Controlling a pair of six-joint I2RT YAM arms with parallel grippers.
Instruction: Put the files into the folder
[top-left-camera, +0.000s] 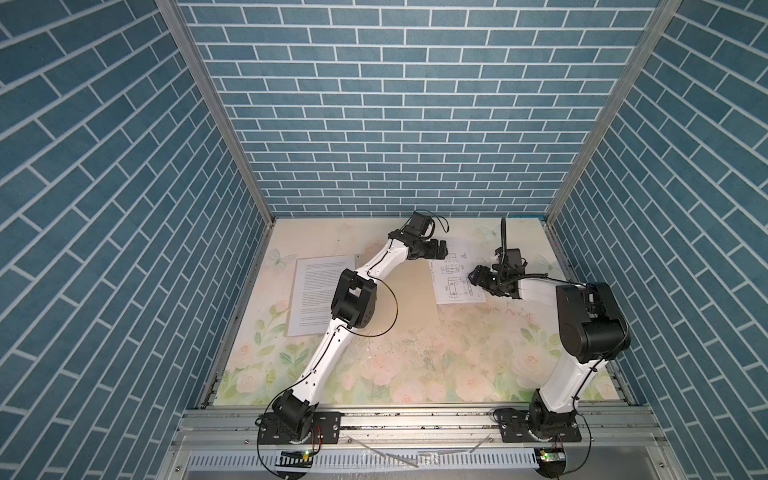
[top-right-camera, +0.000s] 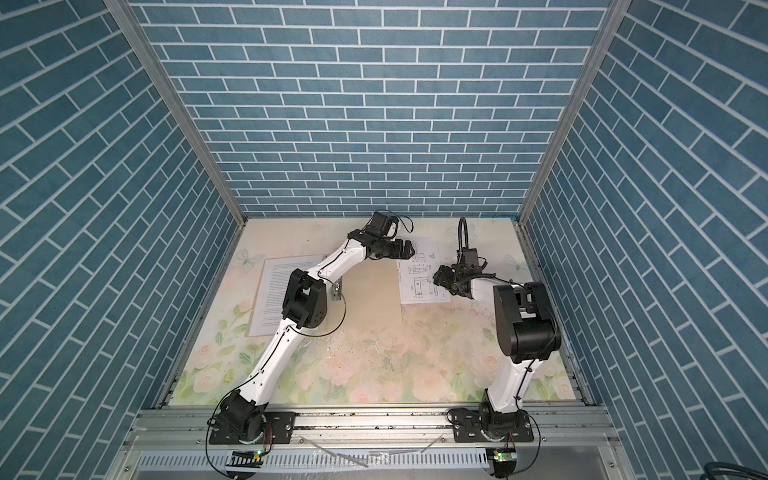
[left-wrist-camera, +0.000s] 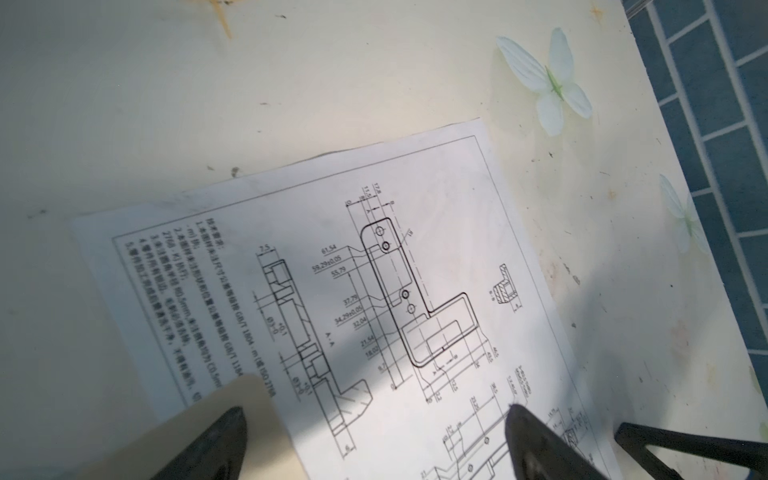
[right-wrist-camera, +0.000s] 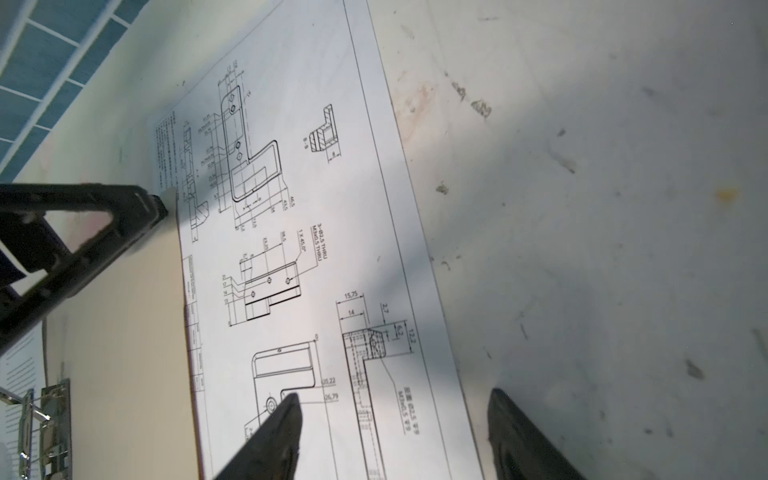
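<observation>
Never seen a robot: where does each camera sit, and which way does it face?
Top views: above the bases, looking down on table, left arm, right arm.
Left wrist: on left arm, facing drawing; left gripper, right gripper show.
Right wrist: on right arm, facing drawing; both grippers show.
Shared: both wrist views show drawing, folder.

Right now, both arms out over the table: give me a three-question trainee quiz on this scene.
1. True or false: the left tool and the right tool both stand open.
2. In both top views, the text sheet lies on which side of the table?
3. Both tools hover over: A) the text sheet, B) the drawing sheet, C) neither sheet.
Key: 1 true; 2 left; 3 B.
</observation>
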